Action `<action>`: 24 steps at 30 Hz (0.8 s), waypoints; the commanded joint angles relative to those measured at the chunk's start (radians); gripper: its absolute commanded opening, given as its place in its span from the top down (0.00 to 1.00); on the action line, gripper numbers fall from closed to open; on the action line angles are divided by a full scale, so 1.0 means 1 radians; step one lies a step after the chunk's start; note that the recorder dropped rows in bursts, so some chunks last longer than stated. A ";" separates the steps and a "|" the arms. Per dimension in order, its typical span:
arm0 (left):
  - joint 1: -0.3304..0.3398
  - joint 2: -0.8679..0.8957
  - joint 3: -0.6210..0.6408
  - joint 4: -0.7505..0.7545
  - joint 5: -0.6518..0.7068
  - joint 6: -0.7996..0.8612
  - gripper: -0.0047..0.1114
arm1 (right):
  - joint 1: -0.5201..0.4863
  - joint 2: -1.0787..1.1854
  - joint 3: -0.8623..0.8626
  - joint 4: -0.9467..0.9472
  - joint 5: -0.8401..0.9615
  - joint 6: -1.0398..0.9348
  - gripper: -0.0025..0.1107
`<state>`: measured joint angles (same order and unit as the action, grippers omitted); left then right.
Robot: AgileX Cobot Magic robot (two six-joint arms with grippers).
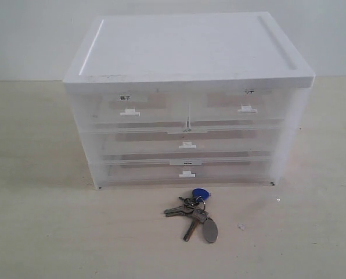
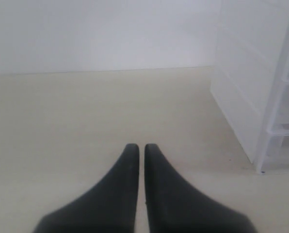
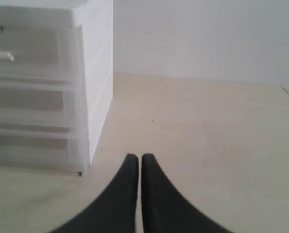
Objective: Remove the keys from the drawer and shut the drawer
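Two black grippers, the left (image 2: 137, 145) and the right (image 3: 135, 155), hang low over a pale table (image 1: 45, 232), each with its fingers pressed together to a hairline gap and nothing held between them. The left one points along the tabletop with a side wall of the white cabinet (image 1: 187, 52) near it; the right one points the same way off the cabinet's opposite front corner. The keys (image 1: 195, 212) lie on the table just in front of the cabinet, slightly right of its centre in the exterior view, blue fob (image 1: 201, 192) nearest the cabinet and grey tag (image 1: 210, 231) farthest from it; they are apart from both grippers, by how much cannot be told. The drawer (image 1: 144, 139), middle tier, sits pushed in, its front level with the tiers above and below, its white handle tab (image 1: 187, 145) centred. A plain white wall (image 1: 33, 35) backs the scene.
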<state>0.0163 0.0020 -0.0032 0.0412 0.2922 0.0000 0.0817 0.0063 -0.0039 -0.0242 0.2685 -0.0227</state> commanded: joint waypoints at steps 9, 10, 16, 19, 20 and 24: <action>0.003 -0.002 0.003 0.000 0.001 0.000 0.92 | -0.032 -0.006 0.004 -0.011 0.054 0.023 0.98; 0.003 -0.002 0.003 0.000 0.001 0.000 0.92 | -0.032 -0.006 0.004 -0.011 0.054 0.023 0.98; 0.003 -0.002 0.003 0.000 0.001 0.000 0.92 | -0.032 -0.006 0.004 -0.011 0.053 0.023 0.98; 0.003 -0.002 0.003 0.000 0.001 0.000 0.92 | -0.032 -0.006 0.004 -0.011 0.053 0.023 0.98; 0.003 -0.002 0.003 0.000 0.001 0.000 0.92 | -0.032 -0.006 0.004 -0.011 0.053 0.023 0.98; 0.003 -0.002 0.003 0.000 0.001 0.000 0.92 | -0.032 -0.006 0.004 -0.011 0.053 0.023 0.98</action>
<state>0.0163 0.0020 -0.0032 0.0412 0.2922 0.0000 0.0578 0.0063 0.0005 -0.0301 0.3267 0.0000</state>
